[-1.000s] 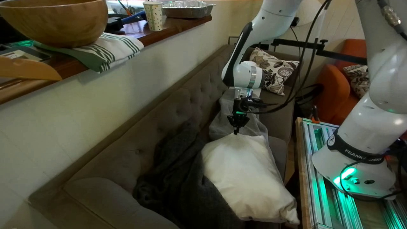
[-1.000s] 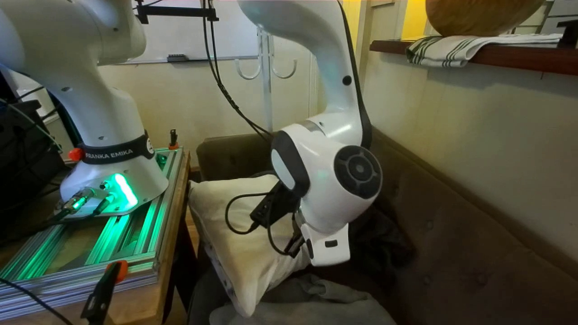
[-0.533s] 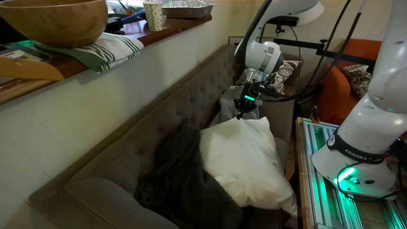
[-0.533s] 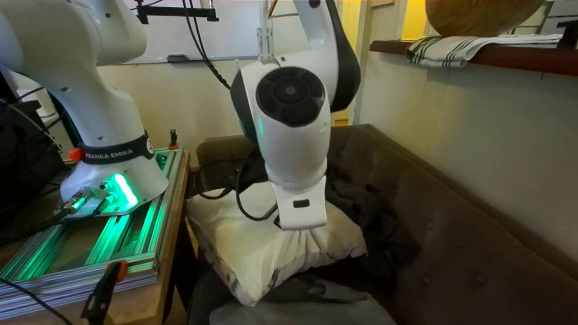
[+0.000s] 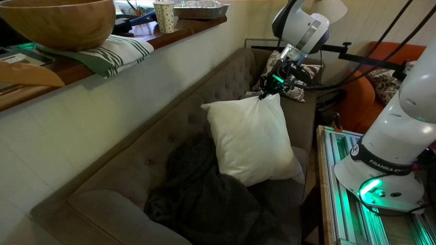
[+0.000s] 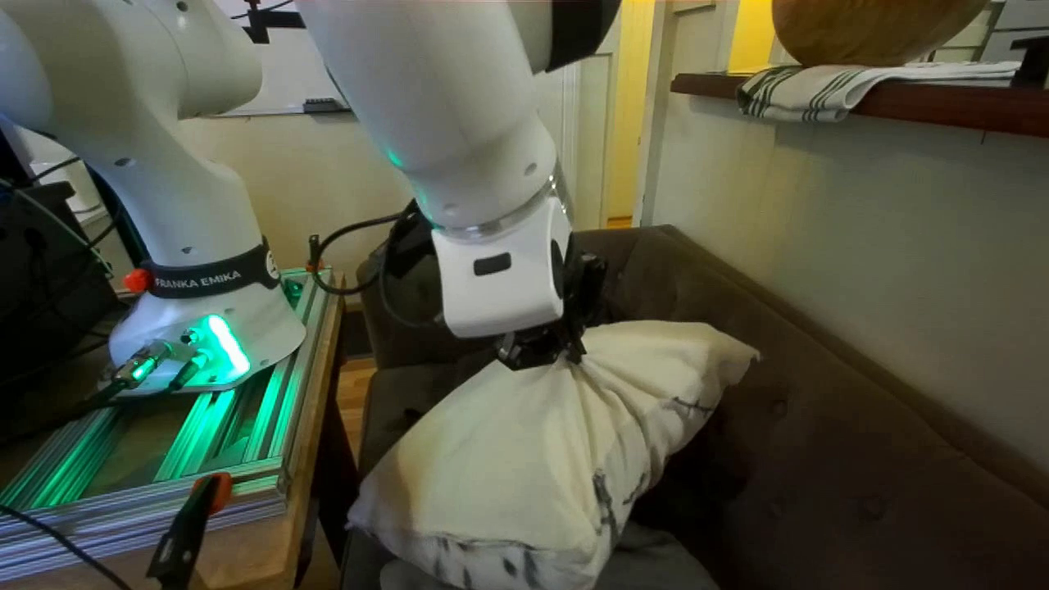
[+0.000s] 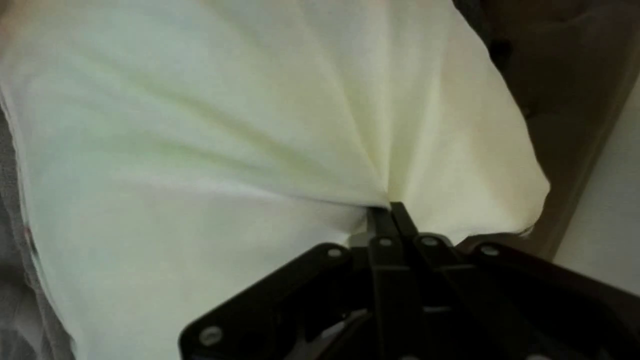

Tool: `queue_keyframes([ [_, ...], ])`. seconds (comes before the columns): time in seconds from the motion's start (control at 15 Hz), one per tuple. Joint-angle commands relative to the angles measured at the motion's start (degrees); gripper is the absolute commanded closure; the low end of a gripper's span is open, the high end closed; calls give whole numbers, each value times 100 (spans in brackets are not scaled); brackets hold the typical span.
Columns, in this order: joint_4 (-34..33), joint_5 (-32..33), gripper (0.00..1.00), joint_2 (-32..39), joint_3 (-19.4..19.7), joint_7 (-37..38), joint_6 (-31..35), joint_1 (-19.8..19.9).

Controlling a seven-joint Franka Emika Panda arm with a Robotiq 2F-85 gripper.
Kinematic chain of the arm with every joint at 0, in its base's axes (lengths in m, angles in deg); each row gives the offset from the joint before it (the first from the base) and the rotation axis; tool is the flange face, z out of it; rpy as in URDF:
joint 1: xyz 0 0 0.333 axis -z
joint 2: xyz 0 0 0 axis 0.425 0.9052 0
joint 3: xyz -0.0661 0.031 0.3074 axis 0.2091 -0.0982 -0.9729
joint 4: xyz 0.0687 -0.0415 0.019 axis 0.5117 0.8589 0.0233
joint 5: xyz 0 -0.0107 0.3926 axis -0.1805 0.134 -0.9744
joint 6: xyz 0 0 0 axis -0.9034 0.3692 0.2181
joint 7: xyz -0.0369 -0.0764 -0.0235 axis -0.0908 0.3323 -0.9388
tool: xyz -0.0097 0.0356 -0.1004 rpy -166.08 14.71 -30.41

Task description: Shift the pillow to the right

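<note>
Nearest to me, a wooden bowl (image 5: pixel 64 27) sits on a folded, green-striped towel (image 5: pixel 117 52) on the ledge (image 5: pixel 190 31) that runs along a pale wall (image 5: pixel 68 129). Below it stretches a brown sofa (image 5: pixel 133 170), with a dark grey blanket (image 5: pixel 207 207) heaped on the seat and up against the tufted back. Just beyond the blanket is the off-white pillow (image 5: pixel 252 139), tilted over the seat, its upper edge pinched in the gripper (image 5: pixel 261 96). The jaws are clamped tight on the fabric, and creases fan out from them in the wrist view. I can't tell whether its lower edge rests on the seat. In an exterior view, a grey cloth (image 6: pixel 660 565) shows past that edge.

Across from the sofa, a green light glows on the robot's base (image 5: pixel 408 190), mounted on a metal-railed table (image 5: pixel 335 146). Farther along the ledge stand a spotted paper cup (image 5: pixel 165 17) and a foil tray (image 5: pixel 201 12). A leaf-print cushion (image 5: pixel 297 94) leans at the sofa's far end, and past it come an orange armchair (image 5: pixel 356 97) and the panelled far wall (image 5: pixel 364 20).
</note>
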Motion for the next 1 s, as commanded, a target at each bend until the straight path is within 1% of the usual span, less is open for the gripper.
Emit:
queue_keyframes([
  [0.0,122,-251,99,-670,421,408,352,-231],
  [0.2,-29,-563,99,-622,570,609,761,-338],
  [0.27,-73,-742,99,-583,413,645,906,-195],
  [0.53,-209,-1122,99,-564,370,1051,1498,-209],
  [0.93,-97,-1049,99,-661,404,2137,2394,-143],
])
